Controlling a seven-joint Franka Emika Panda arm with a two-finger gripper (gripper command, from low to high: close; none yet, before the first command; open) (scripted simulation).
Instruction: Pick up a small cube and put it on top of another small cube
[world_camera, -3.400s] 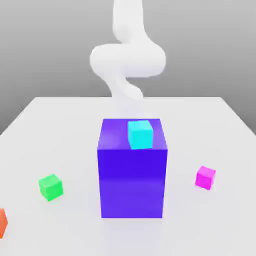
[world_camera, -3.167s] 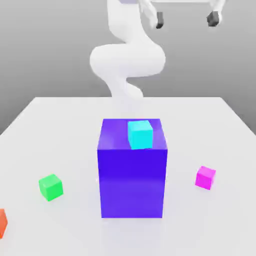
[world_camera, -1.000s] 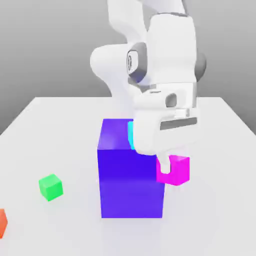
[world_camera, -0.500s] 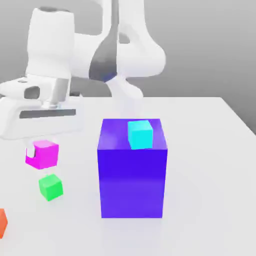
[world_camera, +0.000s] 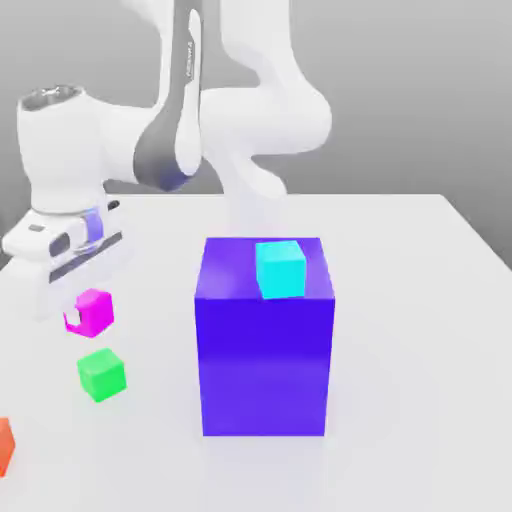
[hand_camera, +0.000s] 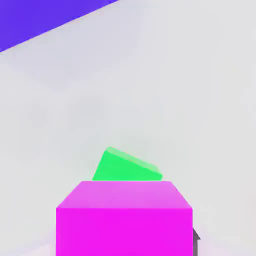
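Note:
The small magenta-pink cube (world_camera: 94, 309) hangs in the air at the exterior view's left, held by my gripper (world_camera: 86, 318), which is shut on it. Straight below it, with a small gap, the small bright green cube (world_camera: 101, 375) rests on the white table (world_camera: 400, 300). In the hand view the magenta cube (hand_camera: 124, 217) sits close to the camera and covers part of the green cube (hand_camera: 127, 166) beyond it. A dark fingertip (hand_camera: 195, 236) peeks out beside the magenta cube.
A big purple block (world_camera: 263, 350) stands mid-table with a small cyan cube (world_camera: 280, 268) on its top; its corner shows as the purple block (hand_camera: 45, 17) in the hand view. A small orange cube (world_camera: 5, 445) lies at the exterior view's left edge.
The arm came down, took the magenta cube from the exterior view's right and carried it across the purple block. In the last half second it turned and sank closer to the green cube.

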